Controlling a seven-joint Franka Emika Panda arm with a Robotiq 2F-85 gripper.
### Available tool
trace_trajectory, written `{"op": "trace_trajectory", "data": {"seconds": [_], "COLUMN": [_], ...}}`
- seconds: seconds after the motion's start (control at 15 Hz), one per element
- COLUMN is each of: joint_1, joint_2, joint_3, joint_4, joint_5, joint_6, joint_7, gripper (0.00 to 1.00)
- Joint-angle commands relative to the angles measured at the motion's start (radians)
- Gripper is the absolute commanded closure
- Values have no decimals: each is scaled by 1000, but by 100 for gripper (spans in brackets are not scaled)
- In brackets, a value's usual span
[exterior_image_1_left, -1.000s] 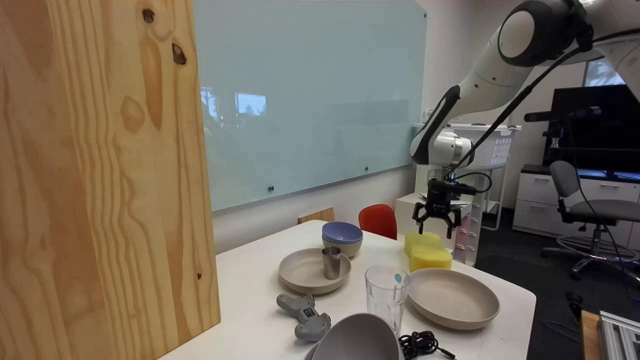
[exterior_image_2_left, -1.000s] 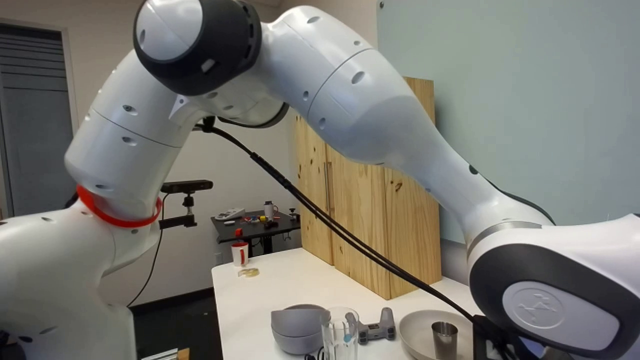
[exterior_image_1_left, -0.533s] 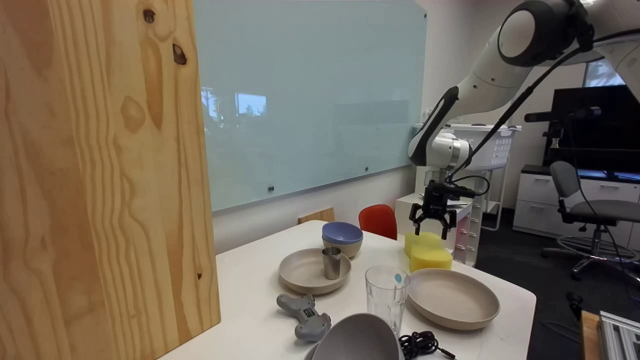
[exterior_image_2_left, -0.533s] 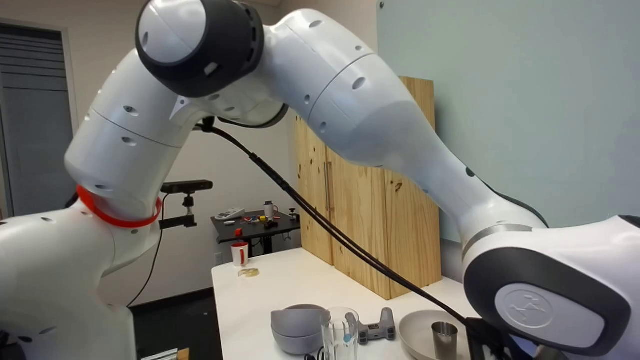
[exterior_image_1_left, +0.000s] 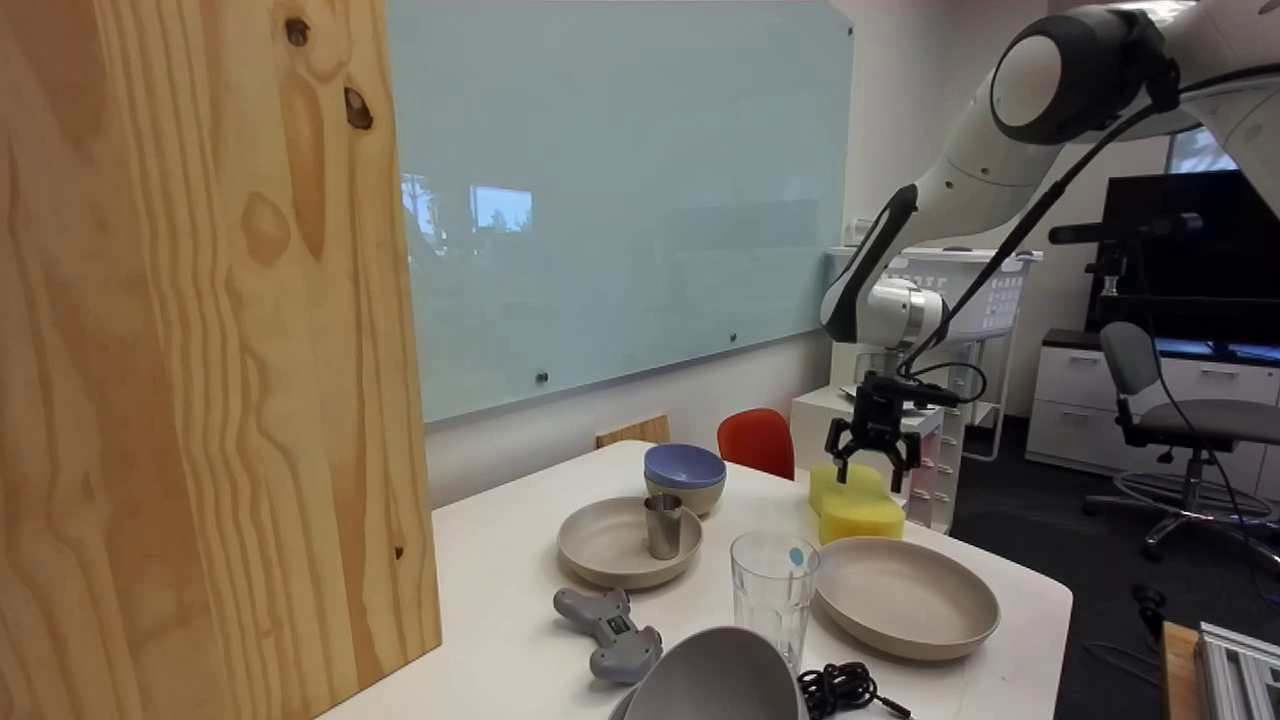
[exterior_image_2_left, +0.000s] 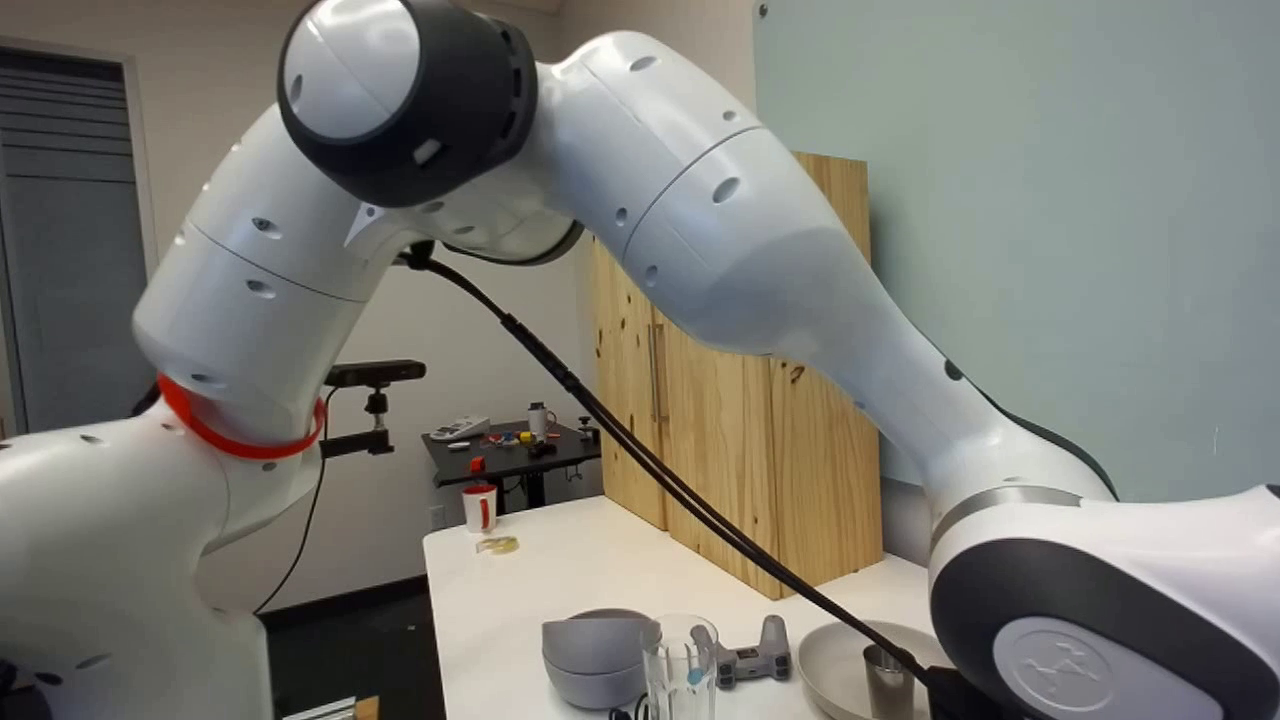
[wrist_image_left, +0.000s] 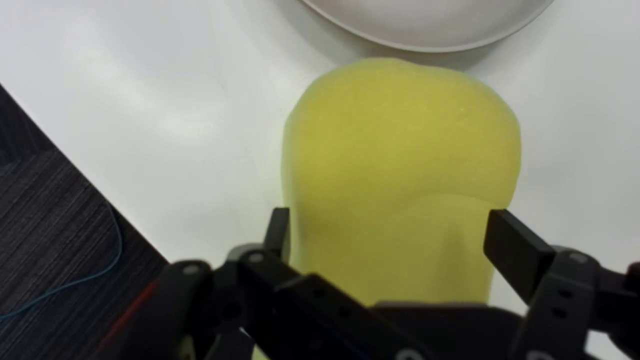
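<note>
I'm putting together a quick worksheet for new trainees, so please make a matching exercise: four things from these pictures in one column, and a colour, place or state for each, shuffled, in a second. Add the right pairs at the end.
Things
1. Pincer
2. Sponge
3. Metal cup
4. Blue bowl

Place, colour or state
A. Standing in a beige dish
B. Stacked on a pale bowl
C. Open
D. Yellow

Right pairs: 1-C, 2-D, 3-A, 4-B
</note>
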Motion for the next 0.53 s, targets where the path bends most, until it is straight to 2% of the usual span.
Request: {"op": "trace_trajectory", "data": {"seconds": [0.0,0.13,0.47], "joint_1": [-4,8,71], "joint_2": [24,23,43], "joint_3": [-24,-44,-105], "joint_4": [6,1,9], "joint_5": [-25,-53,-196], "joint_6": [-18,3,71], "joint_7": [14,24,156], "gripper": [0,0,0]}}
